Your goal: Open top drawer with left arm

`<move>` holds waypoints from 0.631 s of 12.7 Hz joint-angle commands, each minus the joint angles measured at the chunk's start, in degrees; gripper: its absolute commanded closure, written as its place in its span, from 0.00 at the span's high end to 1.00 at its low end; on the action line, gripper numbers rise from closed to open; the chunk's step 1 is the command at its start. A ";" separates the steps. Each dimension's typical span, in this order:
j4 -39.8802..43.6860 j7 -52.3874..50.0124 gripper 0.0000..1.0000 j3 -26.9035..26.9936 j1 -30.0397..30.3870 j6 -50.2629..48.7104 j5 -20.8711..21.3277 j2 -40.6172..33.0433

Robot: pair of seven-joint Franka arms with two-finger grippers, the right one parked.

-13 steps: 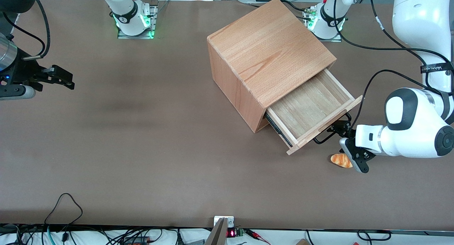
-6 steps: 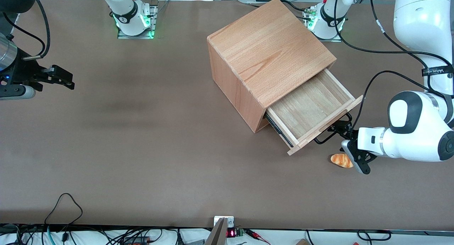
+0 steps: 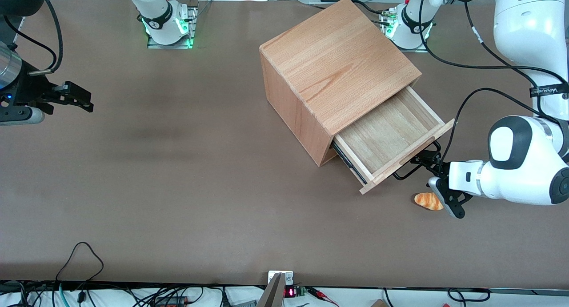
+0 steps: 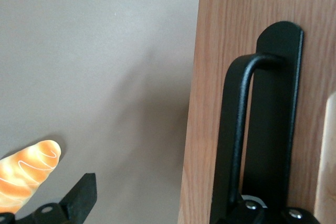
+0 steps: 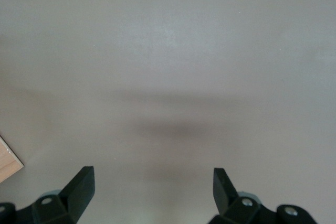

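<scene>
The top drawer (image 3: 391, 140) stands drawn well out of the cabinet (image 3: 331, 71), with its bare wooden floor exposed. The pincer (image 3: 430, 165) of the left arm (image 3: 520, 173) sits directly in front of the drawer's front board, at the wire handle (image 3: 415, 162).

**Pincer state.** In the left wrist view the fingers are spread wide. One fingertip (image 4: 79, 198) hangs free over the table (image 3: 178, 187). The other lies at the base of the handle (image 4: 247, 129), close against the front board (image 4: 210, 103). The handle bar therefore lies at the inner side of that finger; the jaws do not clamp it. The drawer appears to be hooked rather than pinched, though contact itself cannot be confirmed.

**Step in hand.** Judged from the drawer's extension, the pulling stroke is at or near its end.

**Next move.** If further travel remains, the pull must continue straight along the drawer's own axis, which runs oblique to the table edge. A sideways pull risks dragging the whole cabinet. Otherwise, the finger must back clear of the loop before the arm lifts.

**Nearby item.** A small orange bread-like piece (image 3: 427, 201) lies on the table just beside the pincer, nearer the front camera. Retreat should avoid it.
</scene>
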 commanded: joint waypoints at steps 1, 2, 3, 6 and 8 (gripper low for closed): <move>3.33 -0.60 1.00 0.32 0.80 -3.27 0.12 1.23; 4.02 -0.60 1.00 0.32 0.88 -3.28 0.12 1.23; 4.47 -0.68 1.00 0.32 0.88 -3.28 0.12 1.23; 4.56 -0.95 1.00 0.23 0.97 -3.28 0.12 1.05; 5.34 -0.95 1.00 0.23 1.06 -3.28 0.12 0.88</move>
